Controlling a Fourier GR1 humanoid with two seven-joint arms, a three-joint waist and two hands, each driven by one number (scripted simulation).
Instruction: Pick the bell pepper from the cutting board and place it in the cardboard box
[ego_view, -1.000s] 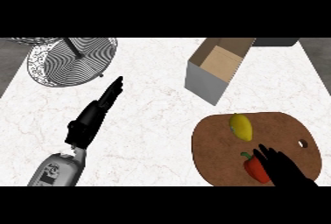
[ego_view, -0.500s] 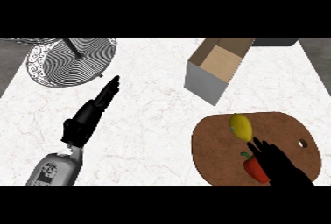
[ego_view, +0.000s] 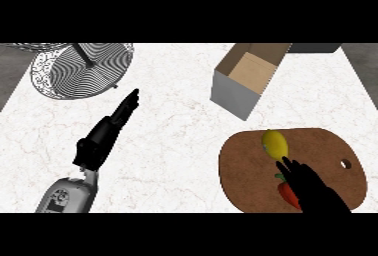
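The white marbled desk (ego_view: 177, 150) has wide bare room in its middle, between the left robot hand (ego_view: 111, 127) and the cutting board (ego_view: 332, 150). The round brown cutting board lies at the lower right, its near edge cut off by the view's bottom. The cardboard box (ego_view: 247, 75) stands open-topped near the far edge, just beyond the board, with bare desk between them.

The red bell pepper (ego_view: 286, 192) lies on the board's near part, just beside a yellow lemon (ego_view: 275, 143) that sits farther up the board. The right robot hand (ego_view: 310, 187) comes in from the lower edge with relaxed, spread fingers lying over the pepper and hiding most of it; they are not visibly curled round it, so the hand is released. Its fingertips reach close to the lemon's near end.

Compared with 0.5 s ago, the right robot hand has moved slightly forward over the pepper, toward the lemon; pepper, lemon and box lie as before. The left robot hand has hardly shifted.

The left robot hand rests released at the left, fingers straight and pointing forward and to the right, past a wire basket (ego_view: 81, 70) at the far left corner. The lemon lies between the pepper and the box.
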